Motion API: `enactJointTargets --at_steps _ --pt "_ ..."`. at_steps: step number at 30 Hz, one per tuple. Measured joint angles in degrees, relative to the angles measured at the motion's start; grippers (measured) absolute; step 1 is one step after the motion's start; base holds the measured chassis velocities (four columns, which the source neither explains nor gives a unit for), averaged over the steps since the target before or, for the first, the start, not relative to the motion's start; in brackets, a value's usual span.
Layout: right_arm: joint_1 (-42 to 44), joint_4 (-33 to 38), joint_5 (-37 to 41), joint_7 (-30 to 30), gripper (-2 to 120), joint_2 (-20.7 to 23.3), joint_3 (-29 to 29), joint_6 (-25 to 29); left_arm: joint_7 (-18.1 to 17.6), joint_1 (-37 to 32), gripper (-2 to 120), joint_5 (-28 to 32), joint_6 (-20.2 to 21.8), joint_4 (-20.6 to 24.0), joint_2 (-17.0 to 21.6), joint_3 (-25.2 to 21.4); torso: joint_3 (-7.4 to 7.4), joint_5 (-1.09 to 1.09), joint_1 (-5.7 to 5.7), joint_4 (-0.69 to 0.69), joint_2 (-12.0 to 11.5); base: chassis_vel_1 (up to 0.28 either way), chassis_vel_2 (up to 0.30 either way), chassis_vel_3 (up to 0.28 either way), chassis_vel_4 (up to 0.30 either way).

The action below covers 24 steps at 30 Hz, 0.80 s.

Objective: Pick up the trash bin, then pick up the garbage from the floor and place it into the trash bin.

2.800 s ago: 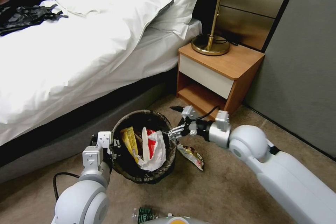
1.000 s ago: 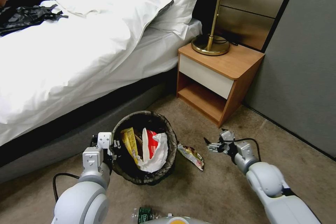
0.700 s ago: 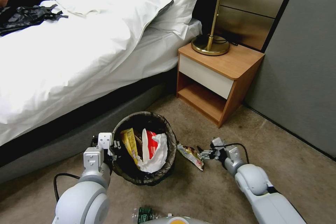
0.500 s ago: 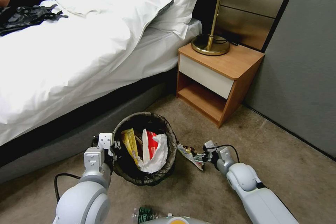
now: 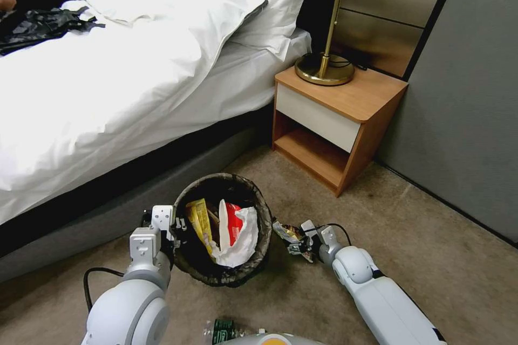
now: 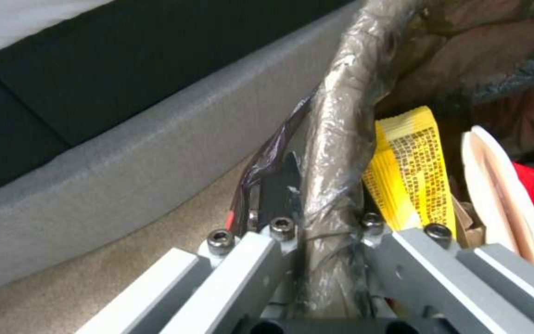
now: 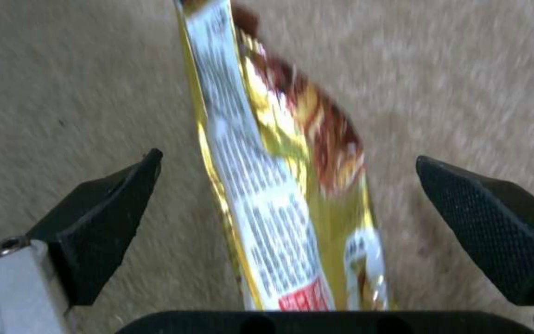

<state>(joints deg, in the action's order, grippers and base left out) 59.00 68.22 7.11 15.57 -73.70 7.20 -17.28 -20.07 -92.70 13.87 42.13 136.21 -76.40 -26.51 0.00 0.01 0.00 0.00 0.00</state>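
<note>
The trash bin [image 5: 224, 177], lined with a crinkled dark bag, is tilted toward me beside the bed. My left gripper [image 5: 171, 229] is shut on its near-left rim [image 6: 335, 139]. Inside lie a yellow wrapper [image 5: 199, 218] and a red-and-white cup in white paper [image 5: 237, 226]. On the carpet right of the bin lies a shiny gold snack wrapper [image 5: 281, 229], one piece of the garbage. My right gripper [image 5: 294, 245] is low over it and open. In the right wrist view the gold wrapper [image 7: 279, 185] runs between the two black fingertips [image 7: 112, 204], which stand apart from it.
The grey bed base [image 5: 108, 215] runs along the left behind the bin. A wooden nightstand [image 5: 334, 113] with a brass lamp [image 5: 324, 64] stands at the back right against a grey wall [image 5: 464, 118]. A small green packet [image 5: 222, 329] lies near my base.
My right arm has swung away from the bin's rim, dropped to the carpet and slid left until its open fingers straddle the gold wrapper. The bin and left gripper have stayed put.
</note>
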Motion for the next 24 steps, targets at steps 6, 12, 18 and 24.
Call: enactJointTargets --at_steps 6,12,18,24 --pt "1.05 -0.84 -0.11 0.31 100 0.18 1.18 0.32 0.01 0.10 0 0.05 0.00 -0.11 0.17 -0.23 0.00 -0.01 0.00 0.00 0.00 0.000 0.000 0.000 0.000" --pt "3.28 1.18 -0.18 0.46 91 0.71 1.99 0.22 0.03 0.39 0 0.04 0.00 -0.46 -0.02 0.03 0.00 -0.01 0.00 0.00 0.00 0.000 0.000 0.000 0.000" --pt "6.32 7.10 -0.61 1.39 65 2.03 2.15 -0.53 0.07 0.61 0 -0.02 0.00 -0.91 0.00 0.26 0.00 -0.01 0.00 -0.01 0.00 0.000 0.000 0.000 0.000" --pt "6.52 8.32 -1.08 1.93 45 1.92 1.53 -0.58 0.10 0.64 0 -0.04 0.00 -0.95 0.06 0.38 0.00 -0.02 0.00 0.00 0.00 0.000 0.000 0.000 0.000"
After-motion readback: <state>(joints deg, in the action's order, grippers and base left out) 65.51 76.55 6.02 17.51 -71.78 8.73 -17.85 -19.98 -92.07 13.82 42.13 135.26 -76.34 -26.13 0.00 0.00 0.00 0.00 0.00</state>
